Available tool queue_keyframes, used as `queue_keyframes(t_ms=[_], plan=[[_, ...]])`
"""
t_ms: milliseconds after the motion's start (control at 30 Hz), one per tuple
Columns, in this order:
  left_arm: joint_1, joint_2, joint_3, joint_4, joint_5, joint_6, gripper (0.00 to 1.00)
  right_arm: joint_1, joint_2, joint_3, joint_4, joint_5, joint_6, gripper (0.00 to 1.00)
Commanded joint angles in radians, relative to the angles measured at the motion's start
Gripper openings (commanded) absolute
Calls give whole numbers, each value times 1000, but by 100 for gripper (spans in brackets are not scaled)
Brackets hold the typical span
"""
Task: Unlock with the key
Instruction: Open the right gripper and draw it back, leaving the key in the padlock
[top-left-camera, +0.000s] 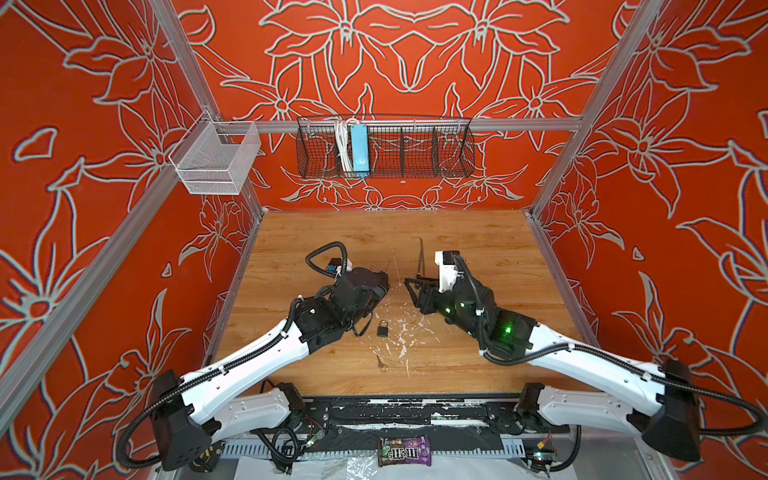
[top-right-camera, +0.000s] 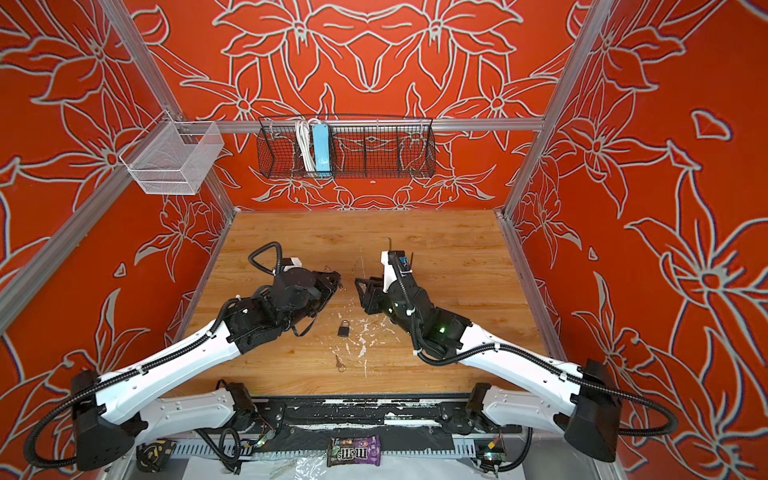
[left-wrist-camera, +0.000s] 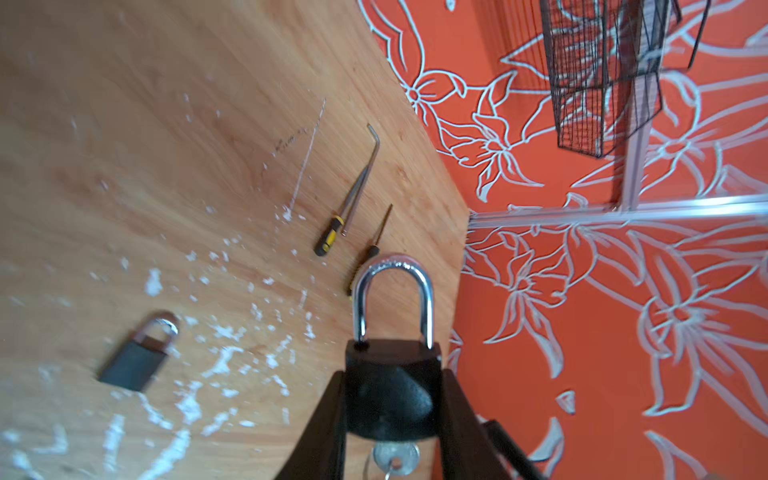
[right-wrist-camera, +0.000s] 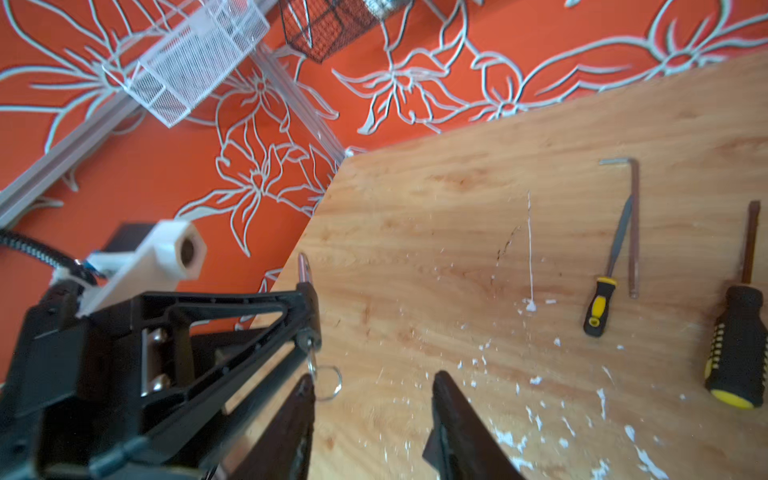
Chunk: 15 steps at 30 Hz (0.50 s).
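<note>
My left gripper (left-wrist-camera: 392, 374) is shut on the body of a black padlock (left-wrist-camera: 390, 386), held above the table with its silver shackle (left-wrist-camera: 392, 291) closed and pointing away from the wrist. A silver key (left-wrist-camera: 395, 457) sits in the keyhole at the padlock's base. In the right wrist view the key (right-wrist-camera: 307, 343) shows under the left gripper, its ring (right-wrist-camera: 326, 382) dangling beside one finger of my right gripper (right-wrist-camera: 374, 378), which is open and holds nothing. In both top views the left gripper (top-left-camera: 384, 282) and right gripper (top-left-camera: 409, 286) face each other mid-table.
A second small padlock (top-left-camera: 382, 328) and a loose key (top-left-camera: 381, 363) lie on the wooden table (top-left-camera: 478, 249) nearer the front. A hex key (right-wrist-camera: 633, 228), a yellow-handled file (right-wrist-camera: 600, 307) and a large screwdriver (right-wrist-camera: 737, 353) lie behind my right gripper. A wire basket (top-left-camera: 384, 149) hangs on the back wall.
</note>
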Motion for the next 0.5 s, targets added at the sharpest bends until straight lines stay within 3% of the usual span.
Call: queue_keyframes(t_ms=[0, 100, 233, 367, 467], plan=[[12, -55, -10, 3, -21, 366, 0, -80, -18, 73, -174, -227, -48, 50], [12, -80, -50, 95, 45, 709, 0, -107, -5, 145, -311, -311, -113, 52], [12, -125, -132, 181, 118, 969, 0, -146, 60, 268, -473, -397, -162, 54], [12, -129, -172, 215, 159, 1089, 0, -175, 121, 363, -532, -481, -187, 56], [12, -146, -213, 268, 203, 1145, 0, -182, 214, 478, -634, -462, -236, 57]])
